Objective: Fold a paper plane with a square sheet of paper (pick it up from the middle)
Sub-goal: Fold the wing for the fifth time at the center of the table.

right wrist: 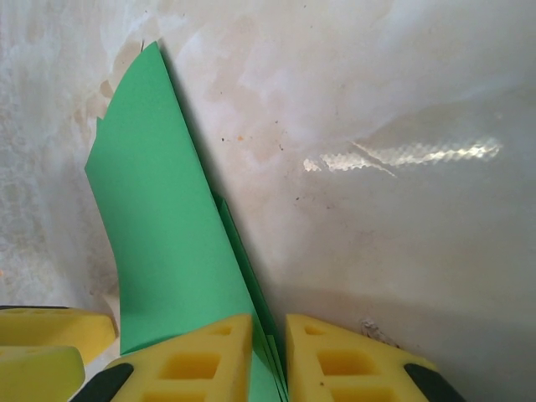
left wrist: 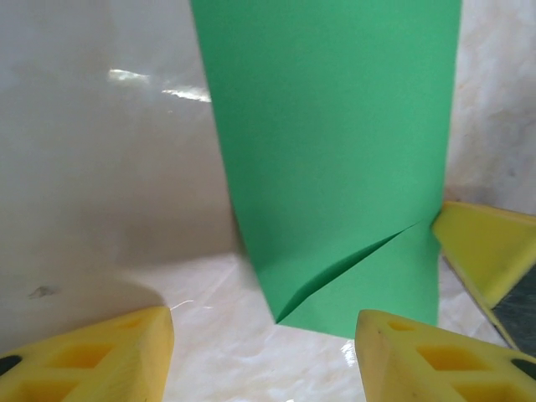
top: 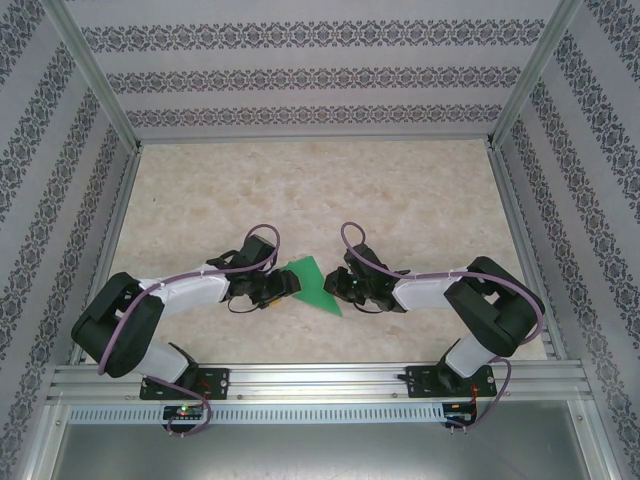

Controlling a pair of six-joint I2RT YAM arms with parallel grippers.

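Observation:
The square sheet of paper [top: 313, 283] is bright green and partly folded, and it lies on the table between the two arms. In the left wrist view the paper [left wrist: 335, 167] rises in front of me, with a diagonal folded flap at its near edge. My left gripper [left wrist: 264, 335] is open, and the paper's near corner lies just ahead of its fingers. My right gripper [right wrist: 270, 331] is shut on the paper's layered edge [right wrist: 159, 226], which runs between its yellow fingers. In the top view the left gripper [top: 283, 290] and the right gripper [top: 340, 285] flank the sheet.
The table [top: 400, 190] is pale and marbled, with patterned walls on three sides and an aluminium rail [top: 320, 380] at the near edge. A yellow finger of the right gripper [left wrist: 486, 251] shows beside the paper in the left wrist view. The left gripper's finger [right wrist: 50, 335] shows in the right wrist view.

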